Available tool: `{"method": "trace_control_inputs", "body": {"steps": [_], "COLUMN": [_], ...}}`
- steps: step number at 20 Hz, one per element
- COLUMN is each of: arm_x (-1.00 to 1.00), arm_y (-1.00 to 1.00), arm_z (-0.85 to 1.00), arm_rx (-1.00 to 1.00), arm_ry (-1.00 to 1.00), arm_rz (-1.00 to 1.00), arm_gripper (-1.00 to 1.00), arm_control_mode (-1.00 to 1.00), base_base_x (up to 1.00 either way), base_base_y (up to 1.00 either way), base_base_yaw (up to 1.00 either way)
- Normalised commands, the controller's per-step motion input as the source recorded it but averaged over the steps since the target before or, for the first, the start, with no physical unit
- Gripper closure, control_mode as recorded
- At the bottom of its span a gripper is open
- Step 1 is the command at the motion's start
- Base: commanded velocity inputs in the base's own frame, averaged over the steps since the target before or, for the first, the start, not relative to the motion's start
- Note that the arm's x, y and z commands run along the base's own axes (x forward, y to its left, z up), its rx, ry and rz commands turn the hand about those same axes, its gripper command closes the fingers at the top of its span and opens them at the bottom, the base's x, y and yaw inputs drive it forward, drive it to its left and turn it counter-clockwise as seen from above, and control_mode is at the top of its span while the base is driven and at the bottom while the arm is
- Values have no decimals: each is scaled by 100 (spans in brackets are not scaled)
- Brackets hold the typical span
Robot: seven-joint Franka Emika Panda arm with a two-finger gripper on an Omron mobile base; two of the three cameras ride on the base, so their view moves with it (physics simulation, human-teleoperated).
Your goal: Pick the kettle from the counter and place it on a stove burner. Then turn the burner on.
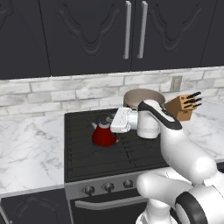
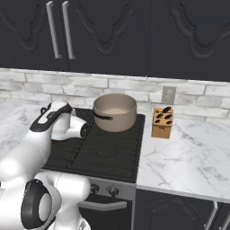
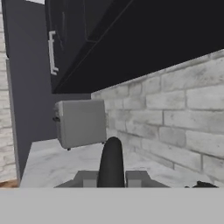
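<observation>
My fingers are clamped on the black arched handle of the small squat red kettle, which hangs above the black cast-iron stove grate. I'd centre it over a burner before letting go.

Two base cameras look forward and down from behind the arm, left and right, sharing the stove and pot. The hand camera looks level along the bench toward a toaster.
</observation>
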Motion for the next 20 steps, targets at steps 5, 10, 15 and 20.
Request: {"method": "trace_control_inputs", "body": {"steps": [5,10,15,20], "arm_x": [0,0,0,0], "arm_y": [12,0,0,5], "arm_z": [-1,-3,-8,-8], "arm_rx": [1,0,0,0], "arm_ry": [-3,0,0,0], "arm_rz": [1,0,0,0], "arm_gripper": [100,100,100,100], "arm_control_mode": [-100,-100,-100,-100], "base_base_x": [0,0,0,0], "base_base_y": [0,0,0,0], "base_base_yaw": [0,0,0,0]}}
